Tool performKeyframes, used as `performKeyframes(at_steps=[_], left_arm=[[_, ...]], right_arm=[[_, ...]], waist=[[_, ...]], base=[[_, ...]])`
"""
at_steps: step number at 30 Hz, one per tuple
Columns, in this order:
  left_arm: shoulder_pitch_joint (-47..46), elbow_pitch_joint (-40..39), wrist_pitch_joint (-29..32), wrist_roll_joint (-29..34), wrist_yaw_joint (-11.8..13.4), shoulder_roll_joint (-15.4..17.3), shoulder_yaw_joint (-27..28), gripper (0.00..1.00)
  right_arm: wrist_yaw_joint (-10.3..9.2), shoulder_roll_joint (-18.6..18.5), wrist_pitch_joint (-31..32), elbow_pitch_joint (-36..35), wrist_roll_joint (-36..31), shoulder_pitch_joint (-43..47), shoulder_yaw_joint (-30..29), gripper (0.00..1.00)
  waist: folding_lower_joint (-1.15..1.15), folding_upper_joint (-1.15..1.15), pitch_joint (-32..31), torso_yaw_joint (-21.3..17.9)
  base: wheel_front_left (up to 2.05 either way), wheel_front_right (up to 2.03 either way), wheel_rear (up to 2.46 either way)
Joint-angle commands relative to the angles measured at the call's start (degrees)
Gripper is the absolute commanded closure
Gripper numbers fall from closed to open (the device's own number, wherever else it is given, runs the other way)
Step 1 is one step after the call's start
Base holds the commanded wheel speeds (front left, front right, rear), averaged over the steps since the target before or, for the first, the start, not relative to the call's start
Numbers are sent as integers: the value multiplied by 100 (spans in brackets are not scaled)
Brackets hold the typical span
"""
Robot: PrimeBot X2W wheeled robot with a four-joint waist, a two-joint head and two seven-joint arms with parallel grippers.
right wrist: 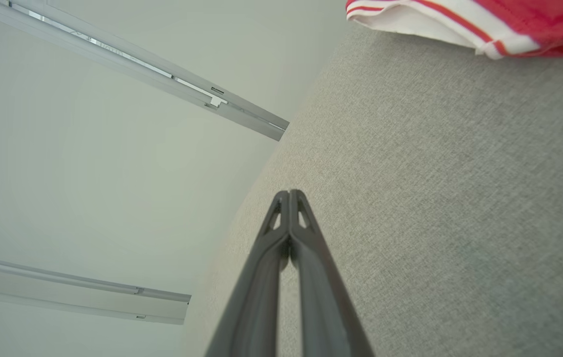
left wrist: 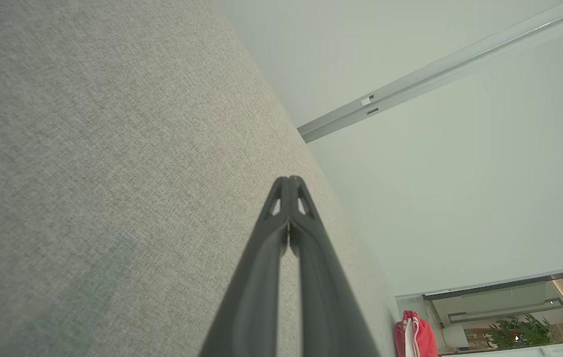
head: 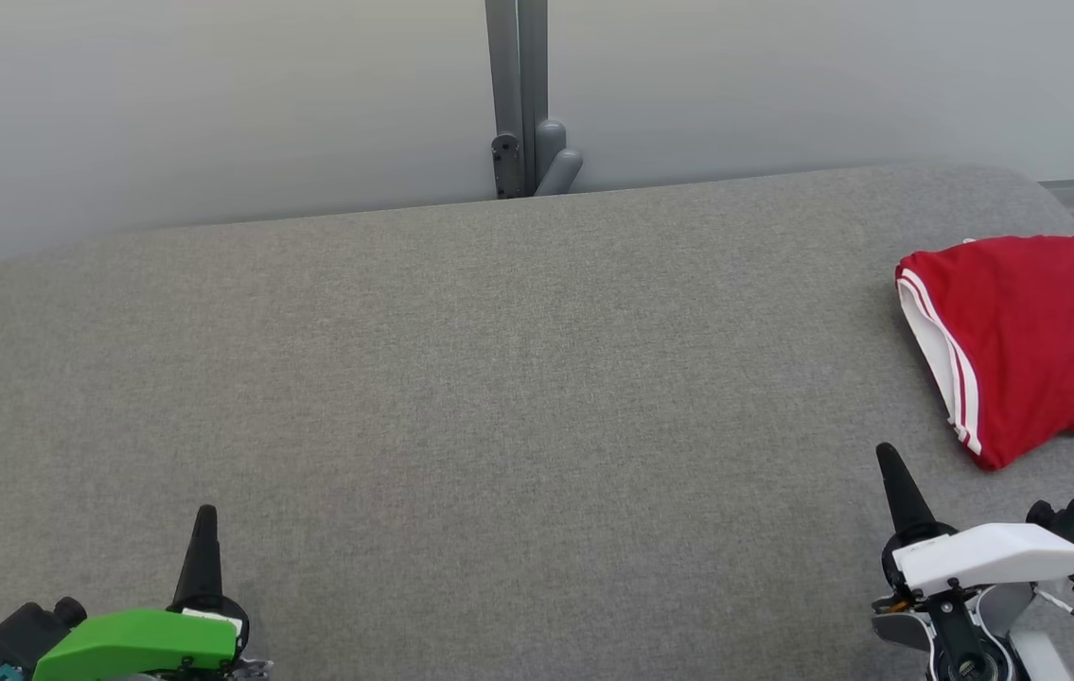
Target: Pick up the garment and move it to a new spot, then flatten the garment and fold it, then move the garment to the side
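Seemingly little remains: the red white-striped garment [head: 1038, 340] looks folded at the grey table's [head: 499, 378] right side, while left gripper [head: 205, 515] and right gripper [head: 887, 459] sit pinched together, empty.

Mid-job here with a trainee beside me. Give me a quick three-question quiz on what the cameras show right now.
1. Multiple choice: in the head view, where on the grey surface does the red garment lie? A) at the right side B) in the centre C) at the left side
2. True or false: the left hand is shut on the garment.
3. Short answer: which hand is nearer to the garment?

Key
1. A
2. False: its fingers are shut together on nothing, far from the garment.
3. The right hand.
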Motion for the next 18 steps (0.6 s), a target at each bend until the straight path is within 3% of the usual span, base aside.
performKeyframes(at_steps=[1,18], left_arm=[[-138,-93,53,-204,-27,32,41,100],[-200,-233,289,-1040,-63,37,139,100]], right_arm=[[2,-27,59,-101,204,-20,-45,100],[2,-31,288,-228,1126,-3,-168,100]], waist=[[0,0,2,5],[0,0,21,41]], base=[[0,0,0],[0,0,0]])
